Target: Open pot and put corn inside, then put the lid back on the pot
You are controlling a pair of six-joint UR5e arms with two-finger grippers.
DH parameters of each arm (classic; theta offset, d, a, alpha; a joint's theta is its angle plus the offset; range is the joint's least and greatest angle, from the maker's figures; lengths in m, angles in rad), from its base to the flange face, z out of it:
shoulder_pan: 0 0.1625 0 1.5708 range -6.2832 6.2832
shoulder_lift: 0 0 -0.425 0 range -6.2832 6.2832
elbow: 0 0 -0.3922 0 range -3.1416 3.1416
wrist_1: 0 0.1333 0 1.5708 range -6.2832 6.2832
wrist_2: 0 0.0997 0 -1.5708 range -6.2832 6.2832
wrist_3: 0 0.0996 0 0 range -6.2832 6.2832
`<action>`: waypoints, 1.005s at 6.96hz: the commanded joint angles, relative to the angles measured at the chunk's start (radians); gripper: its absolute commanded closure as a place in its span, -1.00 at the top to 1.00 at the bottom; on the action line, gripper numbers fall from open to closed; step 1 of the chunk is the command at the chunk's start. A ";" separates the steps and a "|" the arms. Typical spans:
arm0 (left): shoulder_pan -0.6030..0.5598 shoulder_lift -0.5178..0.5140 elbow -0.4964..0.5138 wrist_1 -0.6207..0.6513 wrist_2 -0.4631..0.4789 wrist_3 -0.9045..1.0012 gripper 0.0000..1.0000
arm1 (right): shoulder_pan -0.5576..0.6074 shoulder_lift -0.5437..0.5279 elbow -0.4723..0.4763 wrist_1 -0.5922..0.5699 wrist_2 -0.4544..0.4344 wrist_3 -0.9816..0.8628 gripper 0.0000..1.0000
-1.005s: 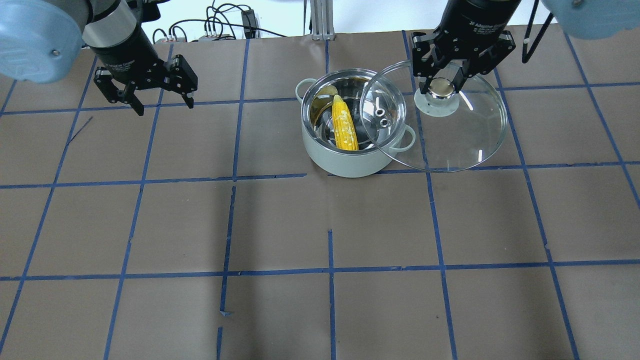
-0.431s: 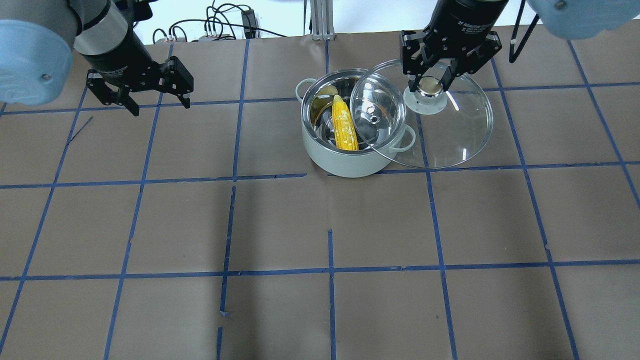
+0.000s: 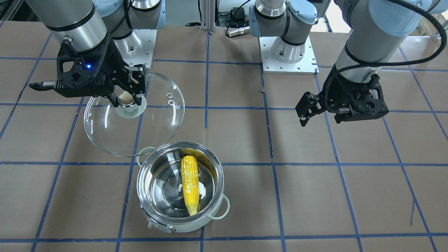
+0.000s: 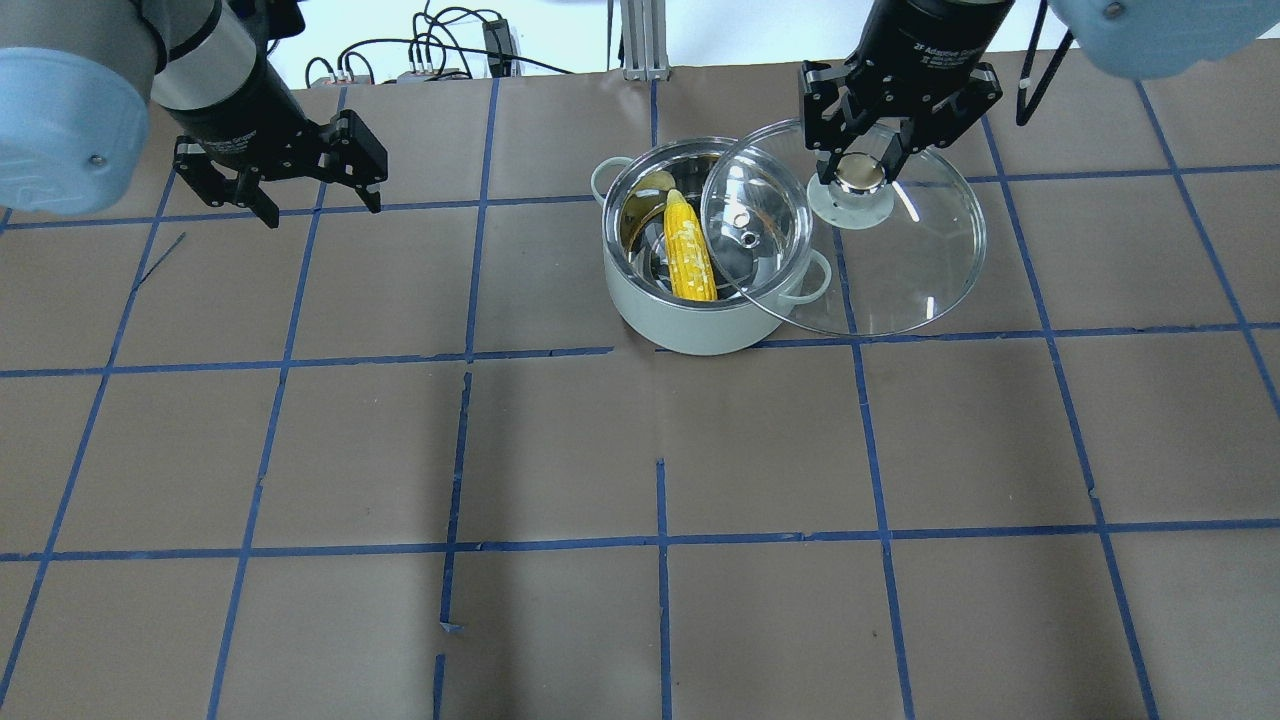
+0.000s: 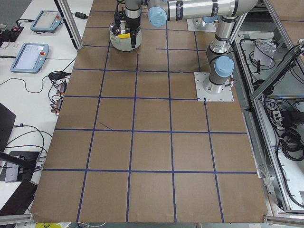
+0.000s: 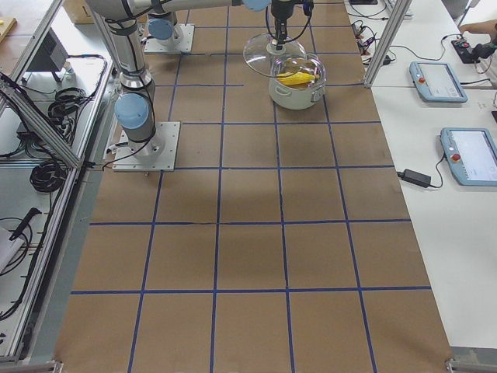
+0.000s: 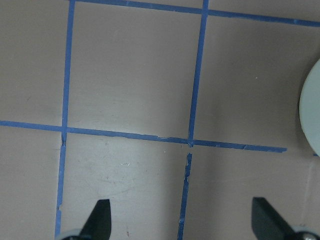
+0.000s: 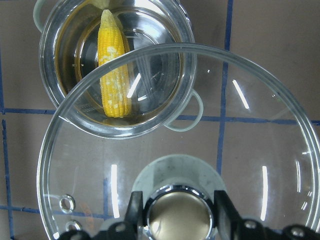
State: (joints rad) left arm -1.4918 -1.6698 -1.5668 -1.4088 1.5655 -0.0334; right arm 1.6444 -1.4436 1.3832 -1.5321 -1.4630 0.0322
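Note:
The pot [image 4: 690,328] stands open at the table's far middle, and it also shows in the front view [image 3: 182,228]. The yellow corn [image 4: 690,250] [image 3: 190,185] lies inside it, tip away from the robot, seen too in the right wrist view [image 8: 114,75]. My right gripper [image 4: 862,176] is shut on the knob of the glass lid [image 4: 900,280] and holds it in the air to the pot's right. The lid's edge overlaps the pot's right rim in the overhead view. My left gripper [image 4: 322,212] is open and empty, far to the pot's left, above bare table [image 7: 182,215].
The brown table top [image 4: 640,450] carries a grid of blue tape. Cables and a metal post [image 4: 636,40] lie at the far edge. The arm bases [image 3: 288,52] stand on the robot's side. The pot's pale wall [image 7: 312,115] shows at the right edge of the left wrist view.
My right gripper has carried the lid a little to the left, so it overlaps more of the pot. My left gripper has stayed in place, still open.

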 commanded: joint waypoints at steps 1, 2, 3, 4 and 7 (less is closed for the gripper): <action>-0.001 -0.001 0.002 0.002 0.002 0.013 1.00 | 0.000 0.000 0.000 0.000 -0.004 -0.002 -0.31; -0.001 -0.002 0.004 0.002 0.005 0.032 1.00 | 0.000 0.003 0.000 -0.003 0.000 -0.002 -0.31; -0.001 -0.004 0.001 0.004 0.004 0.032 1.00 | 0.008 0.026 0.000 -0.029 0.010 -0.002 -0.31; 0.001 -0.004 0.004 0.005 0.001 0.032 1.00 | 0.035 0.055 0.002 -0.077 0.009 0.000 -0.31; 0.001 -0.008 0.002 0.005 -0.001 0.032 1.00 | 0.069 0.146 0.005 -0.210 0.001 0.003 -0.31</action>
State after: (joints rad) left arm -1.4915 -1.6770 -1.5636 -1.4037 1.5650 -0.0016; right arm 1.7006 -1.3374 1.3872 -1.6825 -1.4573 0.0335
